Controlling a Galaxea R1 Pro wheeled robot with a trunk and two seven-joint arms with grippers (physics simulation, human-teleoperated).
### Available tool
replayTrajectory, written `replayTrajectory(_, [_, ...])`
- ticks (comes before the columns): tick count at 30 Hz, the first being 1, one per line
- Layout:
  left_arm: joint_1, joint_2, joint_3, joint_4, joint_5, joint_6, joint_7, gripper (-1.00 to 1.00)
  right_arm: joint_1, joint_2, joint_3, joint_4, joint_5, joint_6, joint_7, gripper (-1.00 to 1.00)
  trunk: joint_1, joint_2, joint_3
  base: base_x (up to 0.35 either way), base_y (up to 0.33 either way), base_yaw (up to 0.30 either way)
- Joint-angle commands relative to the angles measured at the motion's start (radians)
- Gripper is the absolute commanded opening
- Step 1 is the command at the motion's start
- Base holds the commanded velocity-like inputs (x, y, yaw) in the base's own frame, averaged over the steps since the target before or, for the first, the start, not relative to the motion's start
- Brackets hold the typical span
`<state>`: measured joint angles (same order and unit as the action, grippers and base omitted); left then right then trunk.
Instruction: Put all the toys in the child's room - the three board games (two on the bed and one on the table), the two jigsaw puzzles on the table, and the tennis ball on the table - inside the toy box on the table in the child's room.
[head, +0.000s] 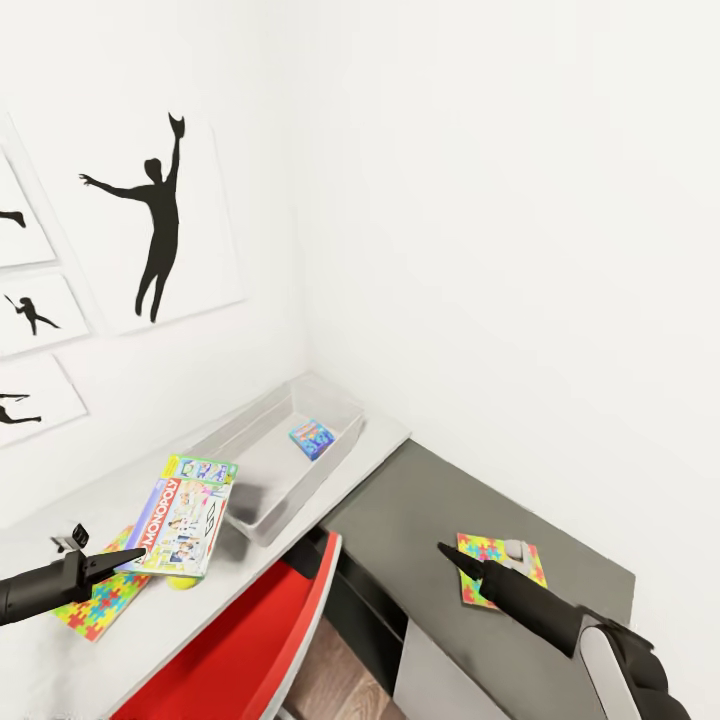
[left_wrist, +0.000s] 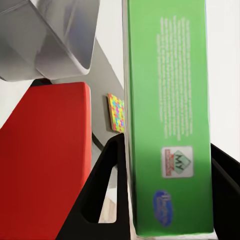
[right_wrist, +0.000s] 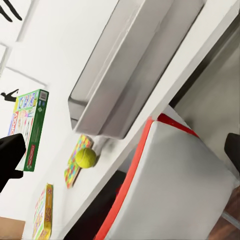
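My left gripper (head: 108, 550) is shut on the pale green Monopoly board game (head: 183, 514), held tilted above the table (head: 60, 660) just short of the toy box (head: 262, 478). In the left wrist view the game's green edge (left_wrist: 170, 115) sits between the dark fingers (left_wrist: 106, 187). A blue board game (head: 311, 438) lies inside the toy box. Below the held game lie the tennis ball (head: 182, 581) and a jigsaw puzzle (head: 92, 607). A second jigsaw puzzle (head: 497, 566) rests on the lower dark grey section, with my open right gripper (head: 447, 551) just beside it.
A red-and-white chair (head: 245, 640) stands tucked against the table's front edge. White walls close the corner behind the toy box, with black silhouette pictures (head: 160, 225) on the left one. The right wrist view shows another flat colourful item (right_wrist: 44, 212) edge-on, further along.
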<state>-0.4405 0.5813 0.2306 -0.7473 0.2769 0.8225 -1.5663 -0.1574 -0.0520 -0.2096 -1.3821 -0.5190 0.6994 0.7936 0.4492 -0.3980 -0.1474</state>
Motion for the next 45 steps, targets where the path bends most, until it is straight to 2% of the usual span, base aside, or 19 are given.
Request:
replayTrajectory(1, [-0.001, 0.0, -0.001, 0.0, -0.001, 0.01, -0.005, -1.0, -0.001, 0.0, -0.001, 0.0, -0.004, 0.006, 0.001, 1.0, 0.001, -0.002, -0.002, 0.131, -0.128, 0.288])
replayTrajectory(10, [-0.001, 0.0, -0.001, 0.0, -0.001, 0.01, -0.005, -1.0, -0.001, 0.0, -0.004, 0.0, -0.004, 0.006, 0.001, 1.0, 0.001, -0.002, -0.002, 0.131, -0.025, 0.208])
replayTrajectory(25, [-0.001, 0.0, -0.001, 0.0, -0.001, 0.01, -0.005, -1.0, -0.001, 0.0, -0.008, 0.003, -0.004, 0.005, -0.002, 1.0, 0.001, -0.002, -0.002, 0.148, -0.012, 0.008])
replayTrajectory(45, [-0.001, 0.0, 0.001, 0.0, -0.001, 0.01, -0.005, -1.0, -0.001, 0.0, -0.01, 0.001, -0.006, 0.008, 0.001, 1.0, 0.001, -0.002, -0.002, 0.01, 0.0, 0.0])
